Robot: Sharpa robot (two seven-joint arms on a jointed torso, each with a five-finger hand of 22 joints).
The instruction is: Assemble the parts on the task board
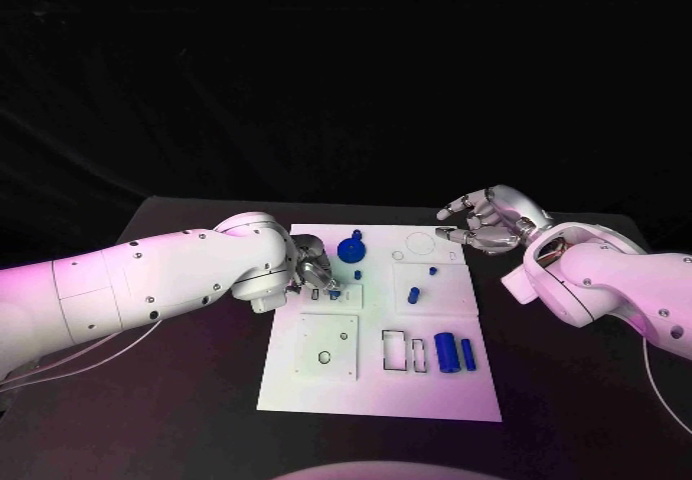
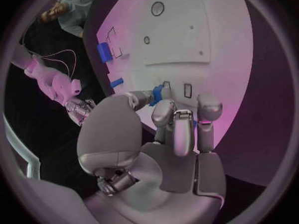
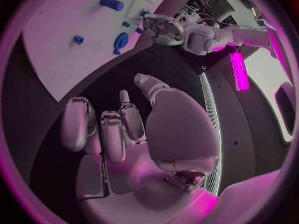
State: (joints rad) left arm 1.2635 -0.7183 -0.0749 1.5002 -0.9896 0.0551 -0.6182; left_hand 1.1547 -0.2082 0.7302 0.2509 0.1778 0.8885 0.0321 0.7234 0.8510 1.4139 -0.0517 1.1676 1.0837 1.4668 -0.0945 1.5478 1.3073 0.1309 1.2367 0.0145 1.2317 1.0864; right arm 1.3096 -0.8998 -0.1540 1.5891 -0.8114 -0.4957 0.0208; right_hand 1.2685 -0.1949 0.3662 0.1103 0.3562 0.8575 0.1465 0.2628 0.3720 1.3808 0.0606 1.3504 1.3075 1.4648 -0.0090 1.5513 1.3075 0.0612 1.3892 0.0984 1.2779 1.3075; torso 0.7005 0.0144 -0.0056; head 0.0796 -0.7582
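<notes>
In the head view the left hand [image 1: 315, 276] works at the task board's [image 1: 378, 395] left edge, in its wrist view pinching a small blue part [image 2: 156, 93], which I judge needs seating next, while in its own wrist view the right hand [image 3: 124, 134] hovers empty, fingers apart.

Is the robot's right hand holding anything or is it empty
Empty. The right hand hovers past the task board's far corner, fingers apart, nothing between them.
</notes>
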